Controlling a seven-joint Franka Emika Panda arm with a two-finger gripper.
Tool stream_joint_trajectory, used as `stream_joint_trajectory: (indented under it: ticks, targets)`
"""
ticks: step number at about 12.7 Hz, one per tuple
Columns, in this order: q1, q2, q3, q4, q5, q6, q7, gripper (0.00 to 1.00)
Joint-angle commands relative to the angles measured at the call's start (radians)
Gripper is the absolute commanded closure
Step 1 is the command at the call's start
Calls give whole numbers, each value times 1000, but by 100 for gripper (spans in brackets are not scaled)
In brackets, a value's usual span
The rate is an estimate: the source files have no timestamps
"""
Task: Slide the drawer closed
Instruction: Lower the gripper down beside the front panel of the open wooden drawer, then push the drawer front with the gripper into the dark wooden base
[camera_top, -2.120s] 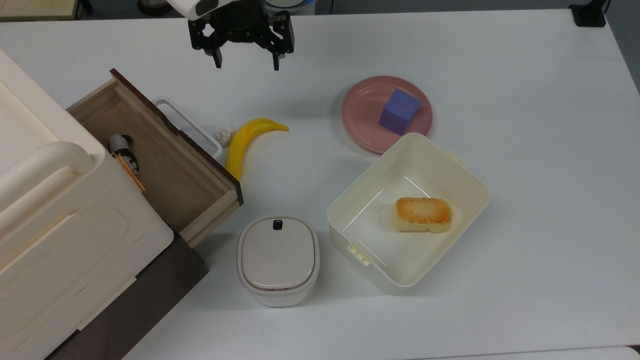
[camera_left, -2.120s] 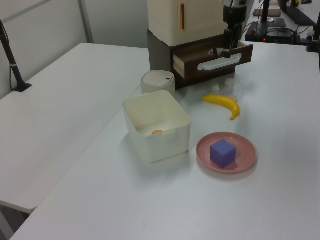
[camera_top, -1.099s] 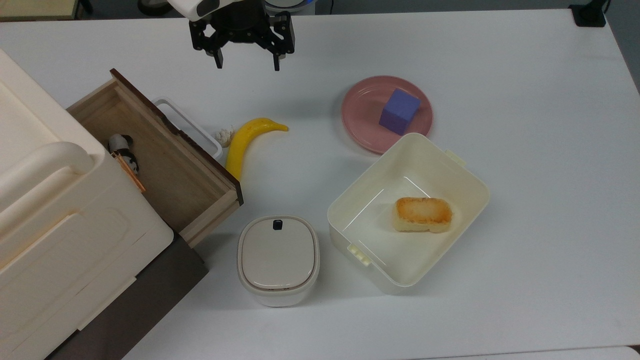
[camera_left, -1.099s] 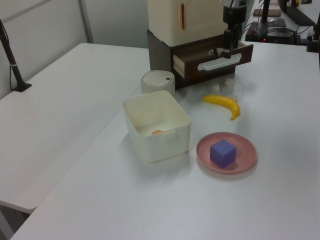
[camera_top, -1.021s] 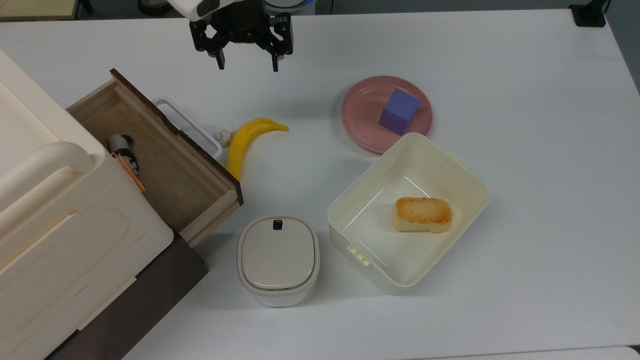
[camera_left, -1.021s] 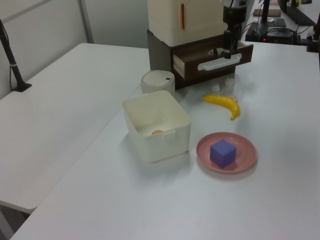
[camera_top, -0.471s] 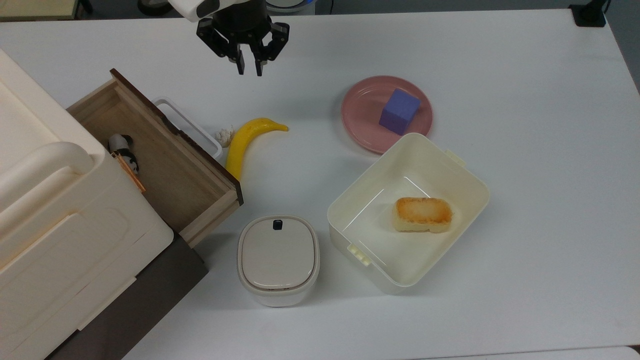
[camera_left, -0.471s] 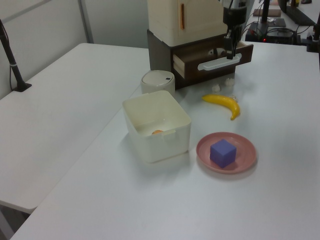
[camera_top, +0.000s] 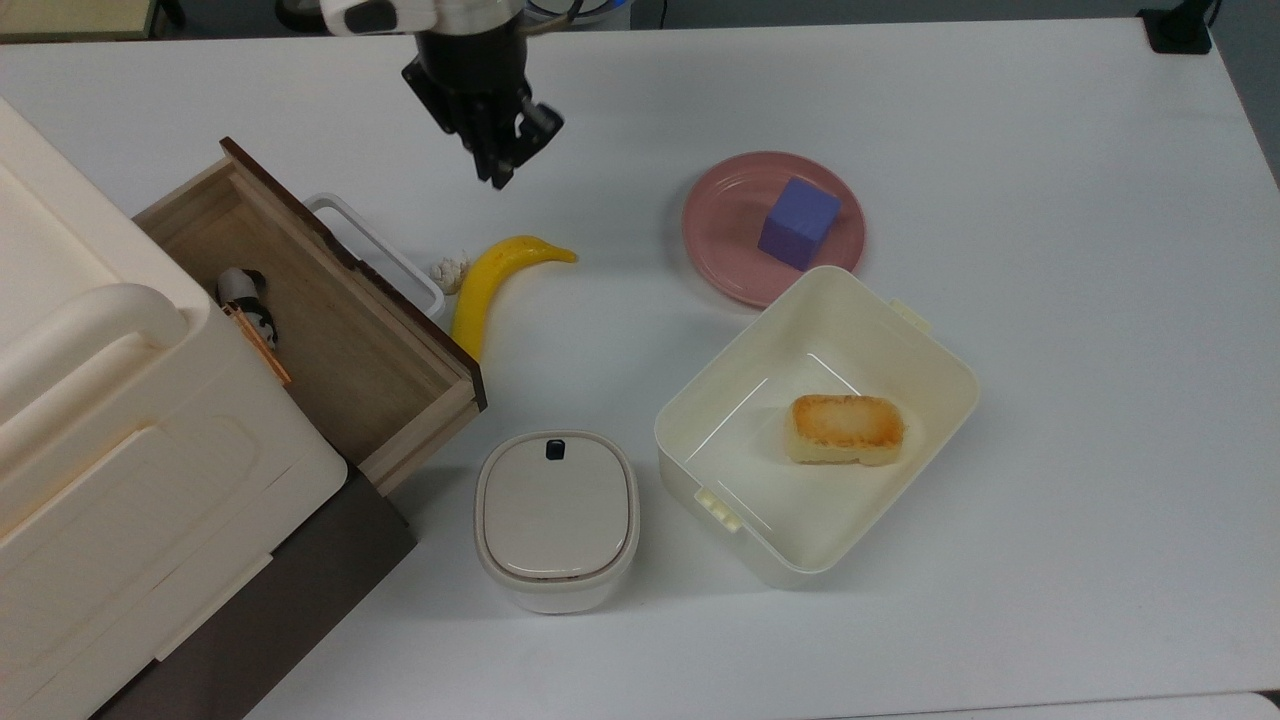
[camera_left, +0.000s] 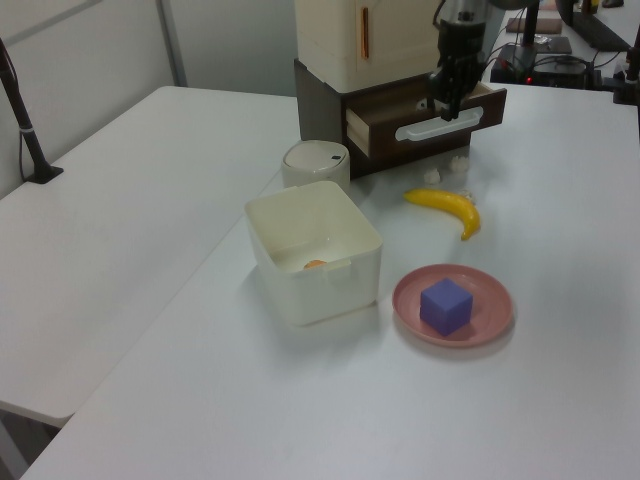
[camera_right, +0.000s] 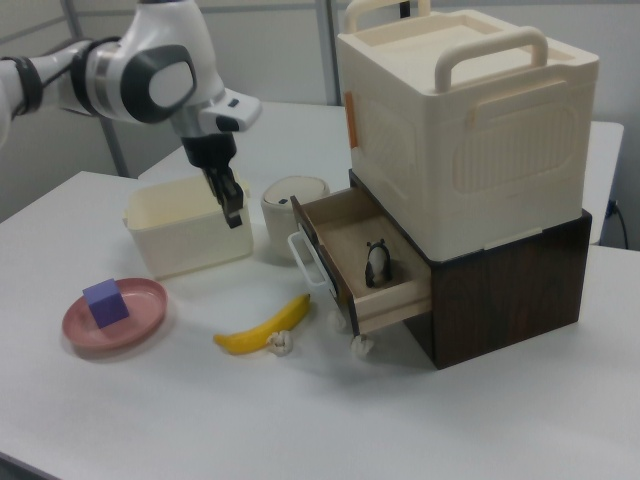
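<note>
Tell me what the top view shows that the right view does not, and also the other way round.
The top view alone shows the toasted bread lying in the open cream bin.

The right view alone shows the two handles on top of the cream cabinet, and the robot's white upper arm.

Both show the open drawer with a small penguin figure inside, the banana, the purple cube on the pink plate, and the gripper, fingers together, above the table.

- We find no text, label, brand, number or sign that we can read in the top, left or right views.
</note>
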Motion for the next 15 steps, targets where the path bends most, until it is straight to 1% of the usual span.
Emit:
stream_joint_trajectory:
  ticks: [1,3,5,6,7,8,9,11,14,15]
  targets:
    - [-37,6,-3,-85,6,126,185,90]
    - [-72,34,-3,-85,6,153,188,95]
    - [-80,74,-4,-77,3,175,187,95]
    - [-98,91,-4,-77,3,227,185,95]
    - [-102,114,-4,-70,-3,247,185,95]
    - [-103,137,-4,-52,-7,255,185,95]
    - [-123,170,-4,-18,-9,267,185,95]
    - [-148,201,-4,19,-10,285,184,95]
    - [-161,238,-6,73,-9,290,185,95]
    - [-178,244,-4,87,-10,290,185,95]
